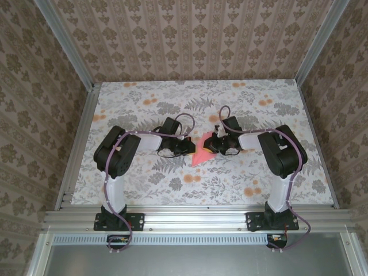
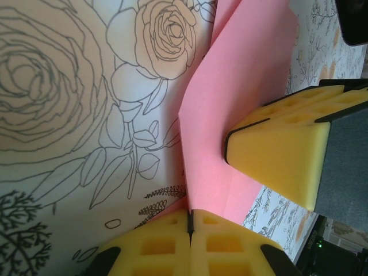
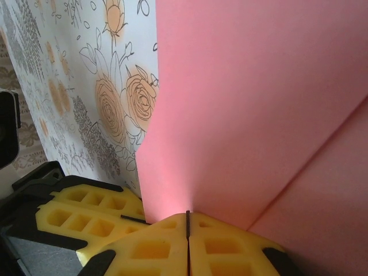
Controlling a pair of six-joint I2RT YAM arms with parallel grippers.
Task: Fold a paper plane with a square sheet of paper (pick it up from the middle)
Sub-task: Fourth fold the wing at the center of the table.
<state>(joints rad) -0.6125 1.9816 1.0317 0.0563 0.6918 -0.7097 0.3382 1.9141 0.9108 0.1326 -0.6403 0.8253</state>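
Flowery table (image 1: 144, 184), both arms meeting mid-table on the pink sheet (image 1: 201, 154), mid-fold

On the left gripper (image 2: 190, 223) the yellow pads (image 2: 224, 244) are squeezed together on an edge of the sheet right where a crease runs in. The right gripper (image 3: 187, 221) is shut and pressing on it from the other side, and the paper looks partly lifted off the cloth between them. Reads to me like a creasing step: I'd hold the left hand still and slide the shut right one over the paper to press the crease, gently, since thin paper will probably tear or buckle if it gets dragged. The grippers sit just beside each other, so that's the tight spot. Further out there's lots of room; the frame rails (image 1: 77, 149) and wallpapered walls (image 1: 190, 34) are well apart from them on the left, right and far sides.
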